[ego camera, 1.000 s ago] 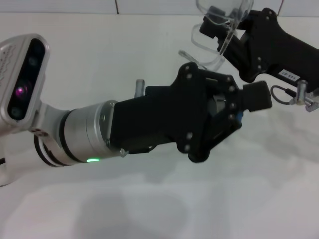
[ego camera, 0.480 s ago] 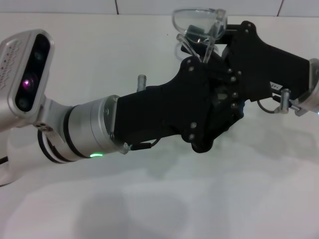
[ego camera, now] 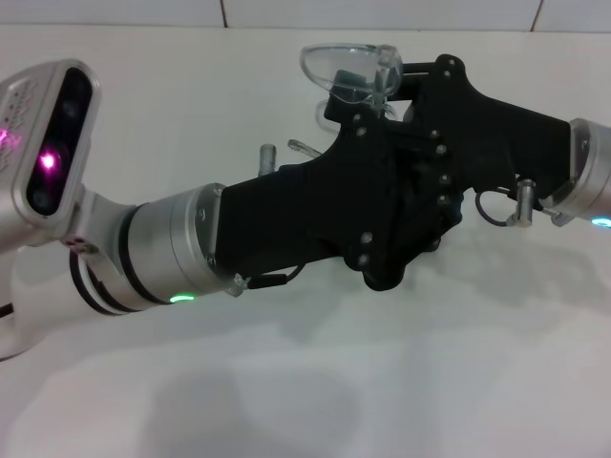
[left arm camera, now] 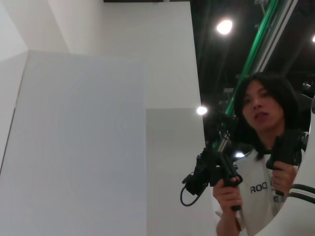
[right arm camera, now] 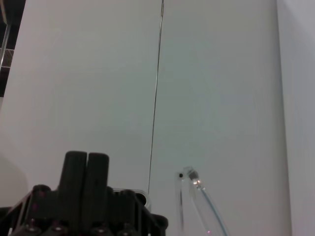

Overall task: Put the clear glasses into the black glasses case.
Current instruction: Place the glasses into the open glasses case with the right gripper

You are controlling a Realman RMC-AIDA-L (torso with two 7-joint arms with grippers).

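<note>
Reaching in from the 9 o'clock edge of the head view, the left arm runs across the white table (ego camera: 286,401) toward 3 o'clock. Its silver wrist camera (ego camera: 43,143) sits at the left edge with a pink glow in the lens. A green light shows on the silver cuff behind the black hand. The left gripper (ego camera: 420,210) hangs above the middle of the table, its black body overlapping the other arm's. Whether it is apart or together cannot be told.

At 12 o'clock from the left gripper are the clear glasses (ego camera: 344,65), held up off the table. They are wholly transparent. One curved wraparound lens catches a pale rim of light, and a thin clear arm trails down toward 7 o'clock, next to the left gripper's body.

The right gripper (ego camera: 391,95) comes in from 3 o'clock and is clamped on the glasses at the lens's 4 o'clock end. The exact pinch point is hidden behind black housing. In the right wrist view the black fingers (right arm camera: 76,177) stand pressed side by side, with the clear arms and hinge of the glasses (right arm camera: 189,179) just beside them against a white wall.

The left wrist view looks away from the table at a person (left arm camera: 266,147) holding black hand controllers.
</note>
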